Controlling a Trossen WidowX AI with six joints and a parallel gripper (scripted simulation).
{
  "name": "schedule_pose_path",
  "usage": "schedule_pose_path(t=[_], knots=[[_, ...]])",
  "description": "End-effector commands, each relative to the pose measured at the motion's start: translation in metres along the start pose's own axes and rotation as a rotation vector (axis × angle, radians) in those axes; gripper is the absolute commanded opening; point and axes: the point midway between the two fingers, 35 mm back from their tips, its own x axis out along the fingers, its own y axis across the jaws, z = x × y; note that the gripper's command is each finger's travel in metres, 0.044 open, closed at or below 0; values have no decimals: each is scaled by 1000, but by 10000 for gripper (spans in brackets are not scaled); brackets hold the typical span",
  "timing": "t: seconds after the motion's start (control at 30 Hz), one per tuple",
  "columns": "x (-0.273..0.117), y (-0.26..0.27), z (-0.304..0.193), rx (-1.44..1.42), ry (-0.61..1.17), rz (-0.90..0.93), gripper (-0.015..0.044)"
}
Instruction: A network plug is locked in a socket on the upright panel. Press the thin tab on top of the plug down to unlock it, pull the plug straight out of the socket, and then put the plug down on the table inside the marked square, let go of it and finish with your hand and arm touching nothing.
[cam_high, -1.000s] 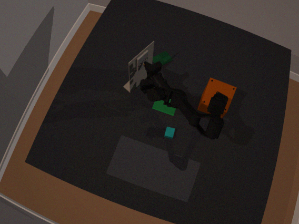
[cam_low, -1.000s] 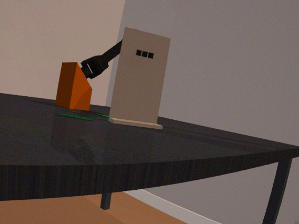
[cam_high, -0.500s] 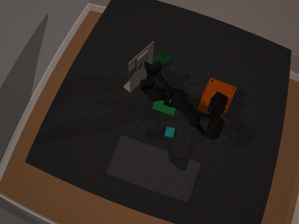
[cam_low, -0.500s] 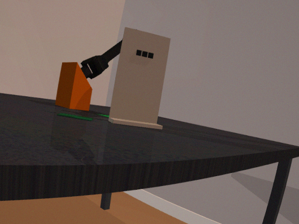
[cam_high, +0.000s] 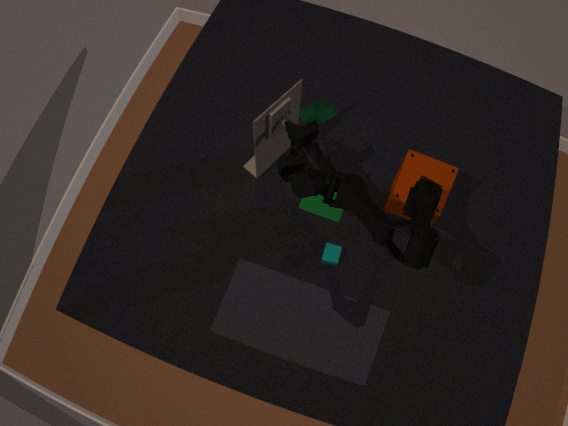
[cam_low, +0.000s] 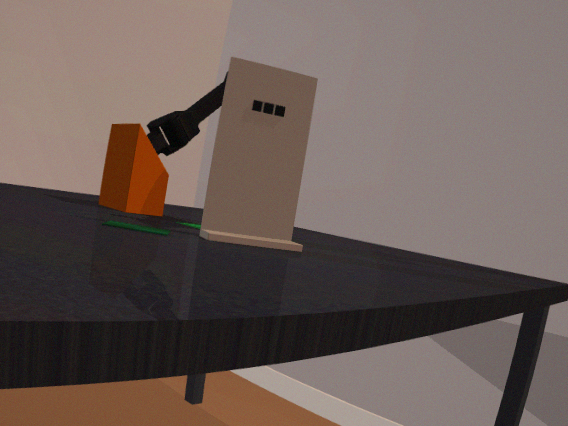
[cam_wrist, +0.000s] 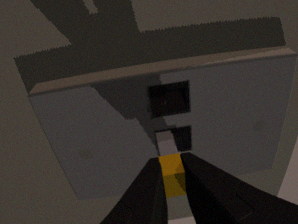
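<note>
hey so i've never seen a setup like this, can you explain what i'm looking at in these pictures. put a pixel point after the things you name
The black machine is one jointed robot arm (cam_high: 357, 192) (cam_low: 205, 107). One picture looks down from above, one looks from beside the table at the back of the upright panel (cam_high: 272, 155) (cam_low: 260, 165), and one from the arm's wrist.

On the dark table (cam_high: 150, 240) (cam_low: 400, 280) stand that panel and an orange block (cam_high: 425, 167) (cam_low: 117, 165); a small teal block (cam_high: 332, 254) and green patches (cam_high: 320, 207) lie there too.

The gripper (cam_wrist: 170, 164) is closed on a yellow piece (cam_wrist: 172, 175), apparently the plug, in front of the panel's square openings.
</note>
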Motion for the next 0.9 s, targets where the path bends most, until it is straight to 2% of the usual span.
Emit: schedule_pose_path(t=[0.0, 0.87], knots=[[-3, 0, -1, 1, 0, 1, 0], [-16, 0, -5, 1, 0, 1, 0]])
